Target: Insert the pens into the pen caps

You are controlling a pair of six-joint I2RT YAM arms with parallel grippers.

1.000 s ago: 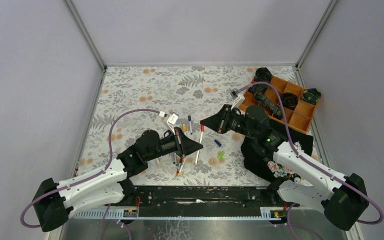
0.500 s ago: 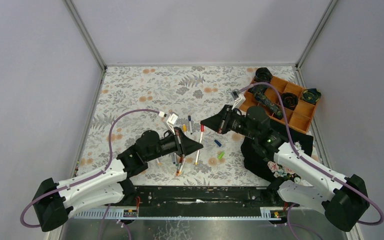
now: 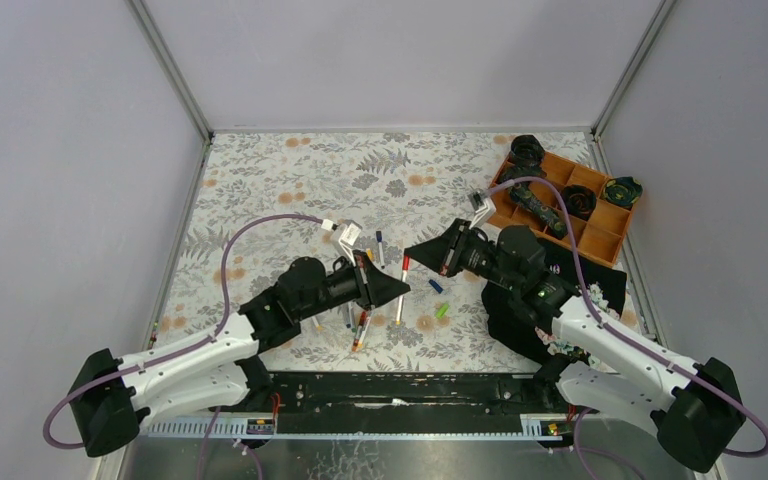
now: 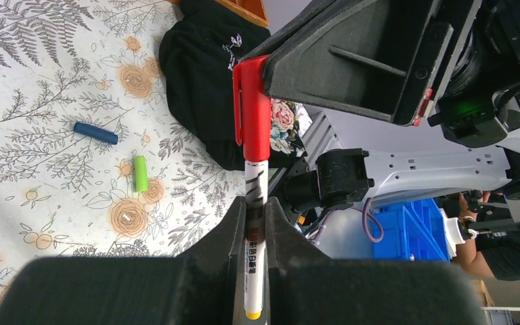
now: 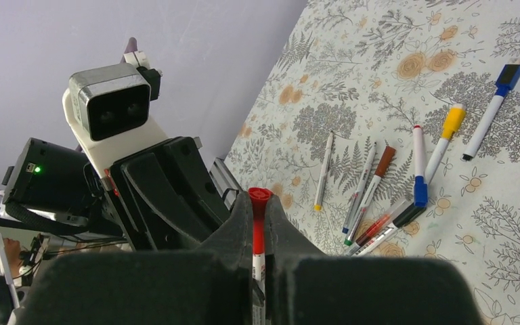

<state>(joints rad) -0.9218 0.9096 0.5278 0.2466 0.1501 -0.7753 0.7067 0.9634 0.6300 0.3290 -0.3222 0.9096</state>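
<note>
Above the middle of the flowered desk (image 3: 290, 180), the left hand (image 4: 254, 220) is clamped on a white pen (image 4: 255, 193). The right hand (image 5: 258, 211) is clamped on a red cap (image 4: 251, 101) sitting over the pen's tip. A blue cap (image 4: 95, 133) and a green cap (image 4: 139, 173) lie to the right, and other pens (image 5: 372, 183) lie to the left.

Table cover (image 3: 290, 180): pale cloth, grey fern and orange flower print, spans work surface.
Orange compartment tray (image 3: 602, 240): far right corner, several cells.
Dark rolled items (image 3: 577, 200): in tray cells, one at far-left rim.
Black cloth (image 3: 510, 320): floral patch, crumpled, right side, nearer than tray.
Blue plastic crate (image 4: 406, 233): off table, left wrist view.
Grey walls (image 3: 60, 150), metal corner posts (image 3: 173, 72): enclose table.
</note>
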